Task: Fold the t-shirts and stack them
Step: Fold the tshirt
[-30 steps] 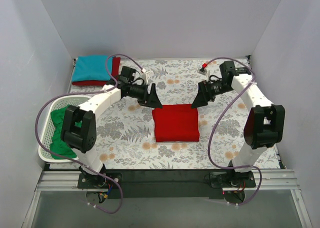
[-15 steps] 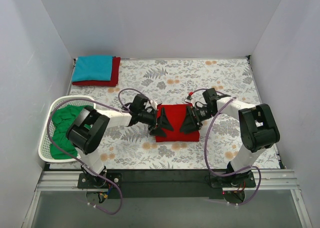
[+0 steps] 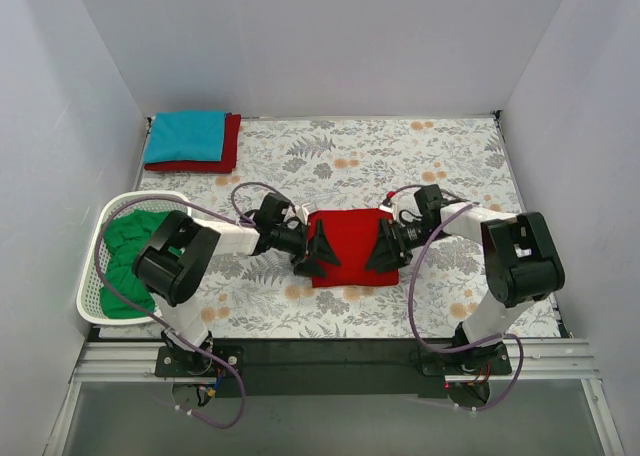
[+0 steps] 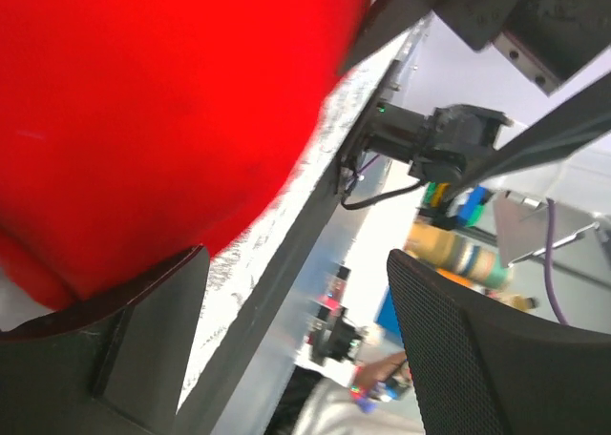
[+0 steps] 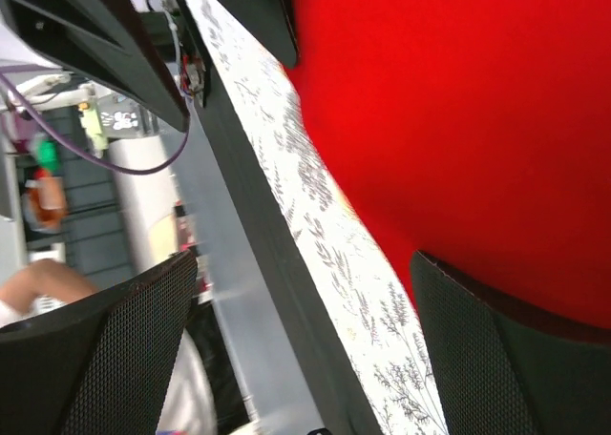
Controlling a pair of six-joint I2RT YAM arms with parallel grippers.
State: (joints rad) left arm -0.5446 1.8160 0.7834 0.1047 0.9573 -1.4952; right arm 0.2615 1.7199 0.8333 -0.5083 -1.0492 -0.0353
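Observation:
A folded bright red t-shirt (image 3: pixel 350 244) lies flat in the middle of the flowered table. My left gripper (image 3: pixel 313 253) is low at its left edge, jaws spread wide and empty. My right gripper (image 3: pixel 385 248) is low at its right edge, also spread wide and empty. In the left wrist view the red cloth (image 4: pixel 172 101) fills the upper left, beside one finger (image 4: pixel 124 340). In the right wrist view the red cloth (image 5: pixel 458 120) runs down to one finger (image 5: pixel 516 349). A folded teal blue t-shirt (image 3: pixel 185 136) lies on a darker red one (image 3: pixel 232 148) at the back left. A green t-shirt (image 3: pixel 130 251) is bunched in the basket.
The white lattice basket (image 3: pixel 92 294) stands at the left edge near my left arm's base. Grey walls close in the table on the left, back and right. The black rail (image 3: pixel 330 356) runs along the near edge.
Both arms have come down from behind the red shirt to its left and right edges, then shifted a little toward the near edge. The shirt lies as before.

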